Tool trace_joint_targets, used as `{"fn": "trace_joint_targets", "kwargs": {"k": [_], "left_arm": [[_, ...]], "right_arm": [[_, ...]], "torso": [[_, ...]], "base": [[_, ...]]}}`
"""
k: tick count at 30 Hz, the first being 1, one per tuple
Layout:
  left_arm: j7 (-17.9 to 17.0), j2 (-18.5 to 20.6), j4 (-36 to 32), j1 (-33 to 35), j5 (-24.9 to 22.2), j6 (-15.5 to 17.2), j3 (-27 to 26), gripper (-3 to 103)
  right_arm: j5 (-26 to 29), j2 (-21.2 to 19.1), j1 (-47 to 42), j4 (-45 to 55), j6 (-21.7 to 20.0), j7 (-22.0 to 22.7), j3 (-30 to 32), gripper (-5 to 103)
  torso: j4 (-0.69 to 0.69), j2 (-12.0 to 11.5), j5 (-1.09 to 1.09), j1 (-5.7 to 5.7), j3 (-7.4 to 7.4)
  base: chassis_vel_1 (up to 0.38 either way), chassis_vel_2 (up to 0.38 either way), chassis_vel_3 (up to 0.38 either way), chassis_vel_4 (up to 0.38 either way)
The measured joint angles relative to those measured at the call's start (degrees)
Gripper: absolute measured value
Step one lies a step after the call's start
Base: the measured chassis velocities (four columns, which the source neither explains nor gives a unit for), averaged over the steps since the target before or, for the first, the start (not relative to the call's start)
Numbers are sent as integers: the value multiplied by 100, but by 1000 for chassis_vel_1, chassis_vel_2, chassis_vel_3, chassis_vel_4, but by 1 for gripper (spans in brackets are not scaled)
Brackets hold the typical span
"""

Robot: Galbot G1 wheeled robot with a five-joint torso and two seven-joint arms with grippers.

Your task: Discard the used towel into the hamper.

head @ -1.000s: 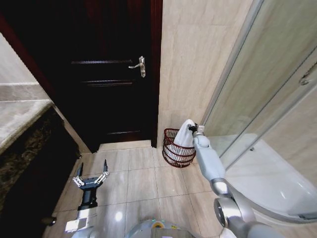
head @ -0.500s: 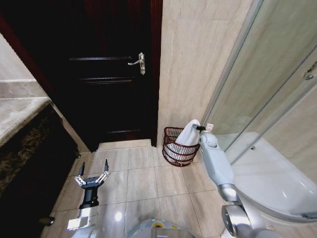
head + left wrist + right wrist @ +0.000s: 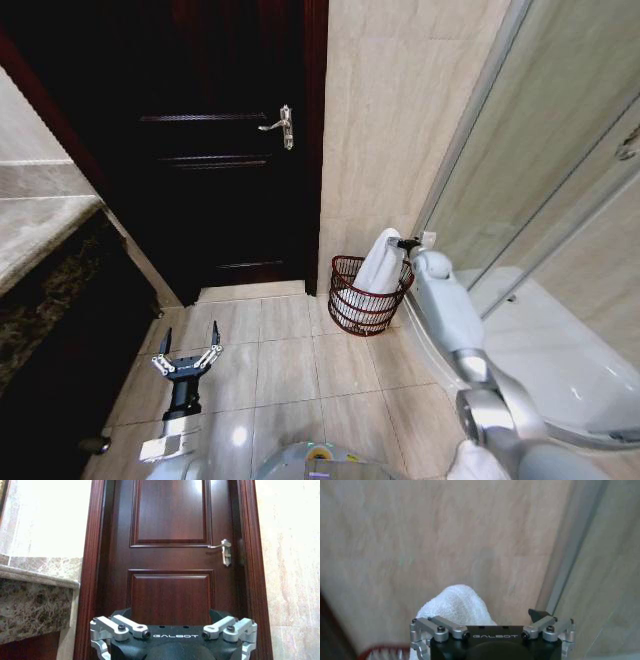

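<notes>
The white towel [image 3: 380, 262] reaches up to my right gripper [image 3: 404, 243], which is open at its top end. The cloth's lower part drops inside the hamper [image 3: 362, 305], a round reddish-brown wire basket on the floor against the beige wall. In the right wrist view the towel [image 3: 455, 603] bulges up just ahead of the gripper body, and a bit of the red hamper rim [image 3: 380, 652] shows at the corner. My left gripper [image 3: 187, 358] hovers low over the floor tiles far to the left, open and holding nothing.
A dark wooden door [image 3: 220, 150] with a lever handle [image 3: 283, 127] is shut behind the hamper. A marble counter [image 3: 40, 235] runs along the left. The glass shower enclosure [image 3: 540, 200] and its white tray [image 3: 560, 360] stand at the right.
My right arm has risen and swung a little to the right, drawing the towel taller above the hamper. The camera shifted slightly. The left arm has stayed put.
</notes>
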Motion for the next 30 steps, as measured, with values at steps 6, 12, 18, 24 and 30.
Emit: {"fn": "trace_joint_targets", "kwargs": {"k": [6, 12, 18, 24, 30], "left_arm": [[16, -50, 94, 52, -68, -133, -30, 100], [35, -9, 130, 57, -180, -179, -104, 100], [73, 85, 114, 26, -290, -155, -202, 100], [70, 90, 56, -21, -273, -108, -169, 100], [5, 112, -13, -102, -226, 41, -109, 100]], "right_arm": [[-418, 53, 350, -438, -714, -481, -411, 100], [-533, 303, 475, -910, -729, -190, -515, 100], [-561, 351, 385, -1117, -219, 73, -554, 100], [-716, 262, 205, -1088, 150, 120, -604, 100], [-535, 194, 9, -1158, 2040, 331, -538, 100]], "torso": [[4, 13, 0, 6, 7], [3, 21, -1, 10, 12], [6, 28, -3, 13, 16], [4, 31, 2, 15, 19], [1, 34, 5, 17, 22]], "base": [[0, 0, 0, 0], [0, 0, 0, 0], [0, 0, 0, 0], [0, 0, 0, 0], [0, 0, 0, 0]]}}
